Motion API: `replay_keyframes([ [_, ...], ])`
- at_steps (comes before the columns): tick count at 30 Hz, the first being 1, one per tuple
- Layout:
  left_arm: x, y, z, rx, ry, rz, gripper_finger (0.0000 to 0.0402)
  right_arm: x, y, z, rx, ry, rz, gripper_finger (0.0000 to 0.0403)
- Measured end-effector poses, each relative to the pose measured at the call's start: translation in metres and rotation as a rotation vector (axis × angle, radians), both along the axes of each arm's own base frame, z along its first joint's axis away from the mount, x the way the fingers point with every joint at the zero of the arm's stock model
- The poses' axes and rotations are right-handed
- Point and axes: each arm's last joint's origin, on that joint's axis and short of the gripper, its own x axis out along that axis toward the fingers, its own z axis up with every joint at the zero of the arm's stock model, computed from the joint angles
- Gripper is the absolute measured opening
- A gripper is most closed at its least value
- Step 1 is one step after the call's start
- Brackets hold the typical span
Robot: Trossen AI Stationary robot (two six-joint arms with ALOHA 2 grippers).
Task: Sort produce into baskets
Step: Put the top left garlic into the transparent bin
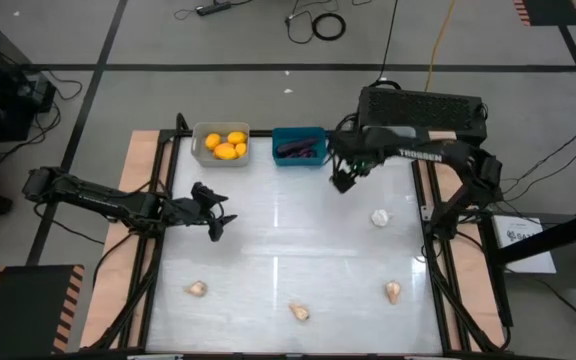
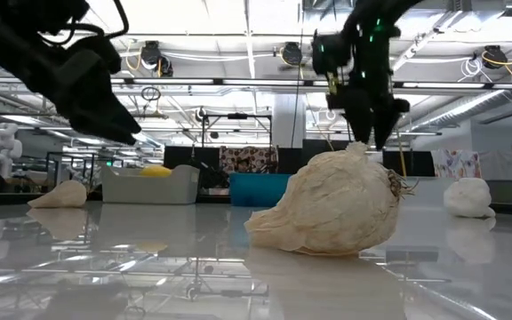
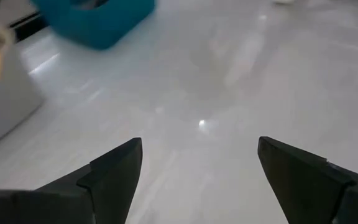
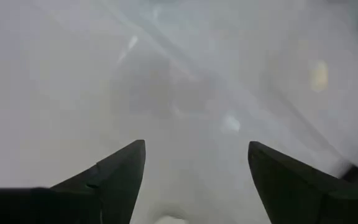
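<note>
So the sorting looks mostly done for two of the three kinds: the yellow fruits are all piled in the grey basket at the far edge of the counter, and the purple eggplants sit in the teal basket right beside it. What's left is the garlic. Four garlic bulbs are scattered loose on the counter, one out toward the right side and three strung along the near edge at left, middle and right. I can't pick out a third basket for them from above, so I honestly can't tell where they're meant to go. The right hand hangs above the counter just near of the teal basket with its fingers spread apart and nothing between them, which to me reads like it's free and lined up to head for the bulb sitting a bit nearer and to its right. The left hand is over the left part of the counter, near of the grey basket, fingers also apart and empty; my guess is it covers the left-side bulbs, since those lie closest to it. Garlic being lumpy and papery, a grip across the fat middle seems safest.
</note>
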Motion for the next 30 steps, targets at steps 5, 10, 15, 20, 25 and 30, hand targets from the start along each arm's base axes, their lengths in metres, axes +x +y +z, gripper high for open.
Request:
replay_keyframes([
  [5, -0.006, 0.007, 0.002, -0.017, 0.073, 0.176, 0.0327, 0.029, 0.069, 0.008, -0.1, -0.116, 0.156, 0.0277],
  [10, -0.011, 0.013, 0.011, -0.066, 0.141, 0.284, 0.0327, 0.05, 0.134, 0.005, -0.205, -0.256, 0.304, 0.0277],
  [15, -0.016, 0.022, 0.007, -0.044, 0.23, 0.403, 0.0327, 0.059, 0.178, -0.007, -0.293, -0.429, 0.456, 0.0277],
  [20, -0.02, 0.031, -0.009, -0.07, 0.419, 0.482, 0.0327, 0.059, 0.204, -0.021, -0.304, -0.537, 0.583, 0.0277],
  [25, -0.013, 0.035, -0.019, -0.134, 0.491, 0.445, 0.0327, 0.052, 0.205, -0.035, -0.312, -0.483, 0.633, 0.0277],
  [30, -0.009, 0.034, -0.028, -0.179, 0.563, 0.417, 0.0327, 0.045, 0.2, -0.05, -0.31, -0.431, 0.633, 0.0277],
])
